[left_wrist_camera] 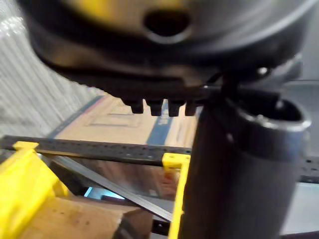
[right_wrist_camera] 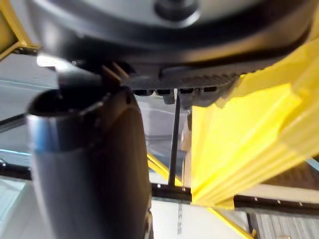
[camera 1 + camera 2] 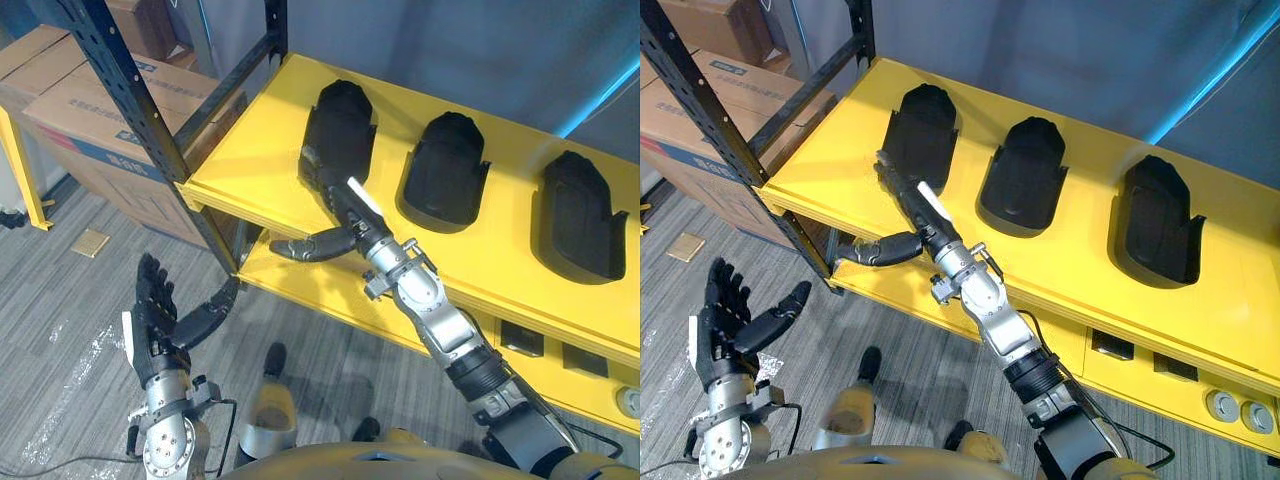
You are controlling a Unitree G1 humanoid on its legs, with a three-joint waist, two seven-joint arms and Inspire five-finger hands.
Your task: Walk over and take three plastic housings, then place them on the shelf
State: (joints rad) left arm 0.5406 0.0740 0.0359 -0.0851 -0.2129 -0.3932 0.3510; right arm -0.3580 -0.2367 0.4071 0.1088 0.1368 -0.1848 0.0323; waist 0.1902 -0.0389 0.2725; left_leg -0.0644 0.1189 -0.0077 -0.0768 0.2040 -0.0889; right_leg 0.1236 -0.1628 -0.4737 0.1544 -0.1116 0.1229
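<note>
Standing at a yellow shelf that carries three black housings in a row, each apart from the next: left housing, middle housing, right housing. Right robot hand is held open above the shelf, fingers straight at the left housing's near edge. Left robot hand is open and empty, raised over the floor. Placing looks all but done; next, lift the right robot hand clear without nudging that housing.

We see the left housing, middle housing and right housing on the yellow shelf. Our right hand crosses its front edge, straight fingers above the left housing's near edge; our left hand spreads open below its left corner.
</note>
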